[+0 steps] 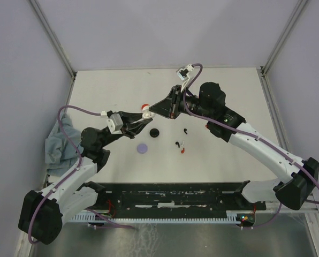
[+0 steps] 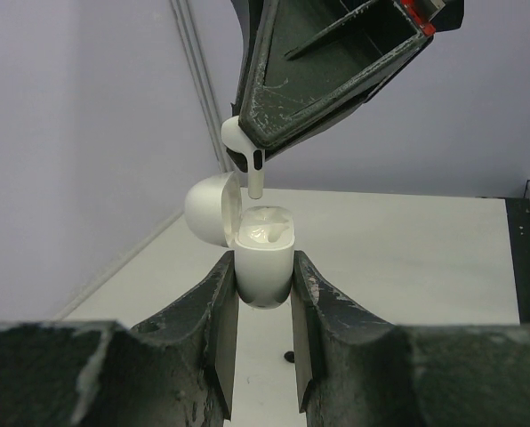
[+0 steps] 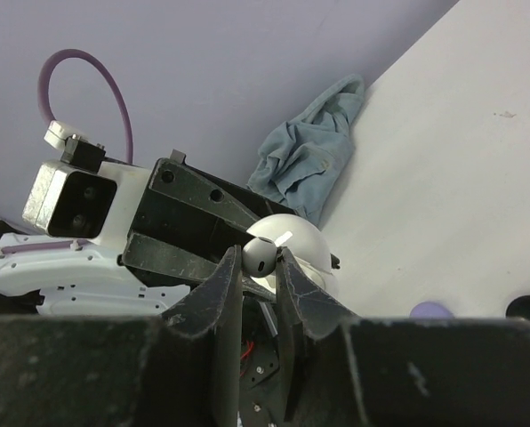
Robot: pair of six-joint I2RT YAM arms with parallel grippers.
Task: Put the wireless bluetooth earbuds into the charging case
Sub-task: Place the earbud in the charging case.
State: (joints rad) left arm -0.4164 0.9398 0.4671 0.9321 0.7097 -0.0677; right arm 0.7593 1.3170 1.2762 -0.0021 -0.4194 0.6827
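Observation:
My left gripper [image 2: 265,267] is shut on the white charging case [image 2: 263,253], holding it upright above the table with its lid [image 2: 208,206] flipped open. My right gripper [image 3: 259,258] is shut on the round head of a white earbud [image 3: 260,255]. In the left wrist view that earbud [image 2: 244,149] hangs stem down just over the case's left socket, with the stem tip at the rim. From above, the two grippers meet at the case [image 1: 145,112]. More earbuds lie on the table: a black one [image 1: 185,129] and a black and red pair [image 1: 180,146].
A black disc [image 1: 154,133] and a lavender disc [image 1: 143,149] lie on the table below the grippers. A crumpled blue cloth [image 1: 58,142] sits at the table's left edge. Walls close in the table at the left, back and right.

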